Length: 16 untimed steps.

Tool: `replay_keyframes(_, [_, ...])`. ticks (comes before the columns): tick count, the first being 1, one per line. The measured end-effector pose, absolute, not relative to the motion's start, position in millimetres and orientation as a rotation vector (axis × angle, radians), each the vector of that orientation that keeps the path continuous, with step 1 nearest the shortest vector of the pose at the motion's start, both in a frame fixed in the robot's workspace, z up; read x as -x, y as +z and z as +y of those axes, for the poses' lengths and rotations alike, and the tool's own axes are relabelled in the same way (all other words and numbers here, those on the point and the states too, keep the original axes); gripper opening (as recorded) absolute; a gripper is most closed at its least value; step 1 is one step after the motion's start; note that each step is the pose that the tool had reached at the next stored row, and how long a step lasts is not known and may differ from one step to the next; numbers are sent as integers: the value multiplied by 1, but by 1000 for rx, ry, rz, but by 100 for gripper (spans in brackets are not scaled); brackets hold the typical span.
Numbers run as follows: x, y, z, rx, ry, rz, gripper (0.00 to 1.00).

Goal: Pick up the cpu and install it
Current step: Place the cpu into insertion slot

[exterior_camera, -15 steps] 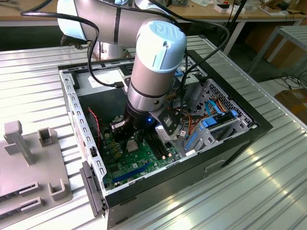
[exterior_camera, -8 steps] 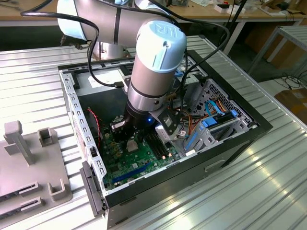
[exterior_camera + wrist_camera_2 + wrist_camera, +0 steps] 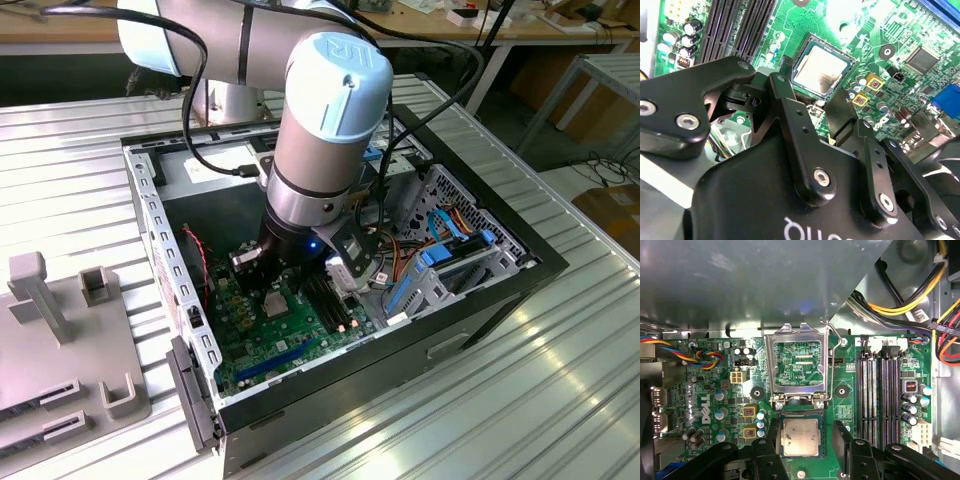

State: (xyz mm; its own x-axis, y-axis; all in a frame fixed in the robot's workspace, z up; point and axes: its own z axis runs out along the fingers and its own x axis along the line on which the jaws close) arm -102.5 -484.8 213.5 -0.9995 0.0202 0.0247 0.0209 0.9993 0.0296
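The cpu (image 3: 800, 436), a small square chip with a dull silvery top, lies flat in its socket on the green motherboard (image 3: 710, 390). The hinged metal socket frame (image 3: 797, 367) stands swung open just beyond it. My gripper (image 3: 806, 432) hangs low over the socket, open, with one black finger (image 3: 772, 432) on each side of the chip and a gap to it on both sides. The second wrist view shows the cpu (image 3: 822, 67) between the same fingertips (image 3: 841, 105). In the exterior view the arm reaches down into the case over the motherboard (image 3: 270, 345).
Long black memory slots (image 3: 880, 395) run beside the socket. Coloured cable bundles (image 3: 910, 305) and a blue drive cage (image 3: 440, 265) crowd the case's far side. The metal case walls (image 3: 160, 250) enclose the board. A grey fixture (image 3: 60, 340) sits on the table at the exterior view's left.
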Motion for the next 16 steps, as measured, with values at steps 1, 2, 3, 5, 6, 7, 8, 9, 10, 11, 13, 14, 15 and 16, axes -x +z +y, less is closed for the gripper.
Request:
replay_keyframes(1, [103,214,-485,32,-47,-3117,55])
replay_keyframes(2, [102,214,-485,32,-47,-3117,55])
replay_keyframes(3, [102,214,-485,32,-47,-3117,55])
replay_keyframes(5, [103,214,-485,32,-47,-3117,55])
replay_keyframes(6, [103,214,-485,32,-47,-3117,56])
replay_keyframes(7, [103,214,-485,32,-46,-3117,61])
replay_keyframes(8, [103,214,-485,32,-46,-3117,67])
replay_keyframes(9, [103,214,-485,32,-46,-3117,73])
replay_keyframes(10, [103,214,-485,32,-46,-3117,80])
replay_keyframes(11, [103,214,-485,32,-46,-3117,80])
replay_keyframes(13, [103,214,-485,32,-47,-3117,78])
replay_keyframes(14, [103,214,-485,32,-47,-3117,72])
replay_keyframes(15, [103,214,-485,32,-47,-3117,72])
replay_keyframes(16, [103,214,-485,32,-47,-3117,65])
